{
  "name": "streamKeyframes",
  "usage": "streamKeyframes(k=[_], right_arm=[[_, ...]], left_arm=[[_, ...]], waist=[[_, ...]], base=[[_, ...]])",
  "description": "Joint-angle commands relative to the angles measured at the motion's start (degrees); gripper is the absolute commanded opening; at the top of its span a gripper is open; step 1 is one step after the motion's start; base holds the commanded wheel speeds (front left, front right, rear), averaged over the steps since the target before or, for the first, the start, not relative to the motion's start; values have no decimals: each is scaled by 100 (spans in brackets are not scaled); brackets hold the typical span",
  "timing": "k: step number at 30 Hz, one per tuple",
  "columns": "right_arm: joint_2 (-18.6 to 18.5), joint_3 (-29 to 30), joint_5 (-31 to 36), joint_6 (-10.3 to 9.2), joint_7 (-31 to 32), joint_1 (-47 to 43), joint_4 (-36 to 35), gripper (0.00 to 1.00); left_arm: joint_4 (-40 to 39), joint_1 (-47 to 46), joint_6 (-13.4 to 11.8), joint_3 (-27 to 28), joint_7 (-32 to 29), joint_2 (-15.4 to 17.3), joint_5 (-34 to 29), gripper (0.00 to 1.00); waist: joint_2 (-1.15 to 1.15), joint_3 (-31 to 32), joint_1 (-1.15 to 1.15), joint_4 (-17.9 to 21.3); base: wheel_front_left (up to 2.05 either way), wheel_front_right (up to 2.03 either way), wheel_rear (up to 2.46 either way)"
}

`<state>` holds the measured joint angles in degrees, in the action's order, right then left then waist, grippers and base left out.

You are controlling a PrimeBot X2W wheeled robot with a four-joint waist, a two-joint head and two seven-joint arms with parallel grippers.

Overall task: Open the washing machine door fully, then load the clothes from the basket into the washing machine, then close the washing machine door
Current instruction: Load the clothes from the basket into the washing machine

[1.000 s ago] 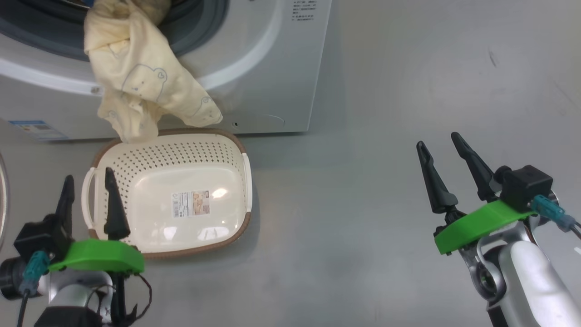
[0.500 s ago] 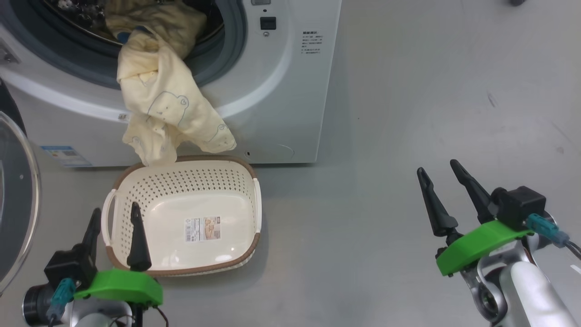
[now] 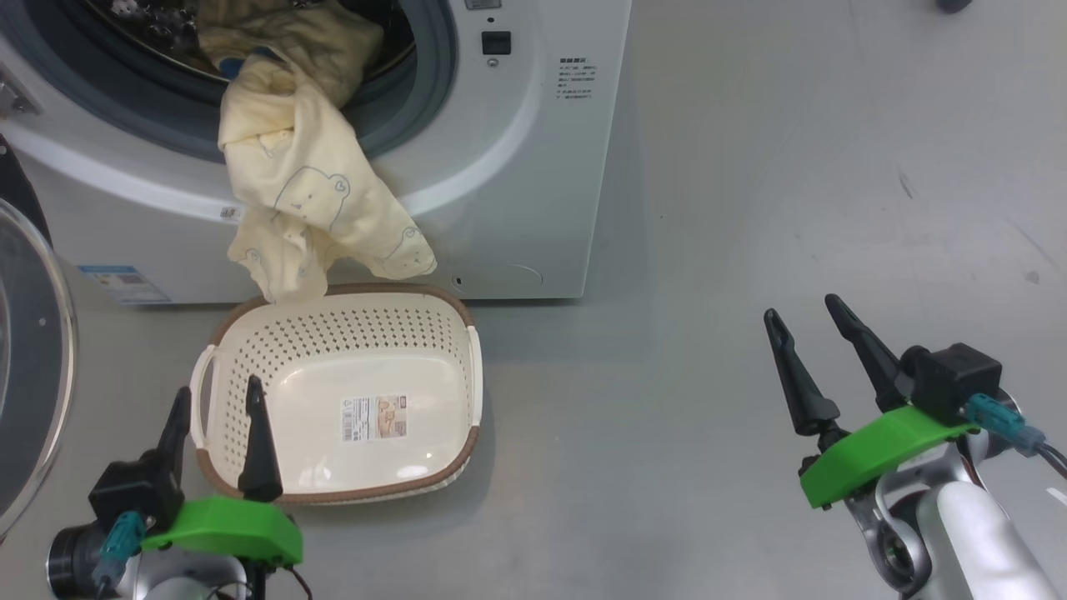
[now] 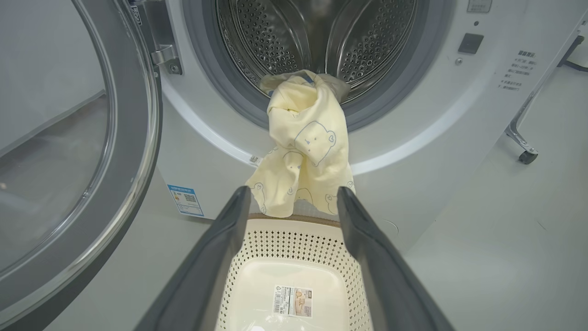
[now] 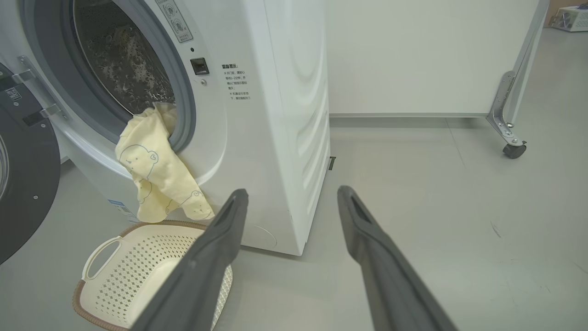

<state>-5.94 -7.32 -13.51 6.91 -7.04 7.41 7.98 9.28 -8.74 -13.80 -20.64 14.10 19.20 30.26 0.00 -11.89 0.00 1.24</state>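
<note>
**Head view.** The big white front-loading washing machine (image 3: 533,167) stands open. Its large round door with a glossy black rim and clear glass window (image 3: 29,358) is swung out at the machine's hinge side. A pale yellow soft garment with outline bear prints (image 3: 308,192) hangs from the machine's mouth down its front. The hem ends at the rim of the cream perforated plastic basket (image 3: 333,333) just before the machine; whether it touches cannot be told. The left gripper (image 3: 217,387) hovers at the basket's side away from the machine, fingers spread and empty. The right gripper (image 3: 802,307), well apart from the machine's corner, is likewise parted and holds nothing.

**Left wrist view.** The garment's top is bunched on the lip of the perforated steel drum (image 4: 367,37), with the rest outside the machine.

**Right wrist view.** The same drape shows over the machine's grey rubber gasket (image 5: 186,133).

**Step.** Unloading looks unfinished. The next move probably calls for gripping the hanging cloth and pulling it out into the basket. Otherwise the closing door would likely trap it.
</note>
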Motion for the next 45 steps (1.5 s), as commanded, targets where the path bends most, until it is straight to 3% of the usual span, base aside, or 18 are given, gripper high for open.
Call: streamKeyframes(k=[1, 8, 14, 30, 45], right_arm=[[-37, -108, 44, 58, 2, 97, -210, 100], [-9, -194, 33, 58, -9, 188, -251, 100], [-1, -300, 9, 58, -42, 319, -298, 100], [11, -708, -114, 58, -278, 990, -286, 100], [97, -793, -248, 58, -601, 1358, 0, 100]], left_arm=[[-122, -183, -126, 208, 11, 133, 21, 100], [128, -524, 48, 190, -86, 104, 154, 100], [572, -1081, 354, 178, -250, 104, 321, 100], [2483, -3136, 1148, 291, -536, 153, 655, 100], [3942, -4453, 1488, 449, -536, 513, 749, 100]], waist=[[0, -22, 0, -2], [0, -210, 0, 40], [0, -517, 0, 140], [0, -1636, 0, 633], [0, -2353, 0, 1144]], base=[[0, 0, 0], [0, 0, 0], [0, 0, 0], [0, 0, 0], [0, 0, 0]])
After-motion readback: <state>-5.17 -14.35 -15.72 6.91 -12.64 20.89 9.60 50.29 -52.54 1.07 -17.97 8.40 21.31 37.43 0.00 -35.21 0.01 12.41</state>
